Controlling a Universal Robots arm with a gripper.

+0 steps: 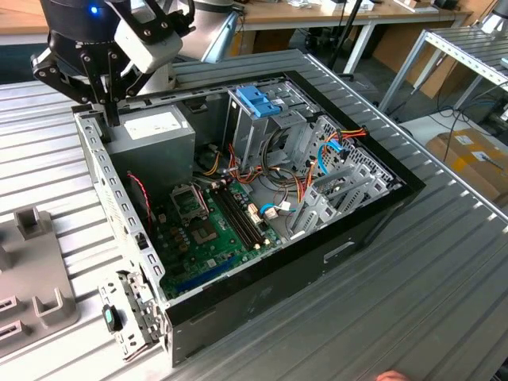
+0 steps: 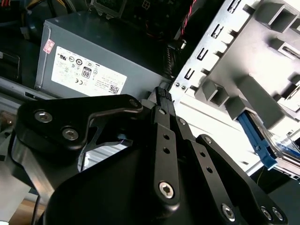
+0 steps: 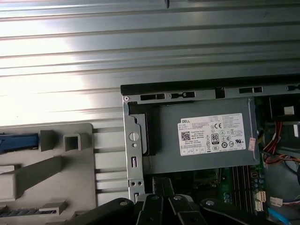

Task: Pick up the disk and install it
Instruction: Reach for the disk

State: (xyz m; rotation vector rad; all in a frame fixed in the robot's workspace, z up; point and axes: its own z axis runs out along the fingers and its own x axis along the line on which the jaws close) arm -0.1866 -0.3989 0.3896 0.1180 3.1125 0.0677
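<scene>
One end effector point(image 1: 111, 119) hangs at the upper left of the exterior view, its two fingers point(image 2: 164, 110) drawn together on nothing, the tips over the rear corner of the one open computer case point(image 1: 357, 230), just beside its single grey power supply point(image 1: 155, 131). The one disk point(image 2: 258, 138) is well apart from it and lies in a grey holder point(image 1: 36, 278) on the ribbed tabletop point(image 1: 444, 294) outside the case wall. Its blue rail point(image 3: 18, 142) shows in both wrist views. One blue latch point(image 1: 260, 99) tops the drive cage at upper centre.
</scene>
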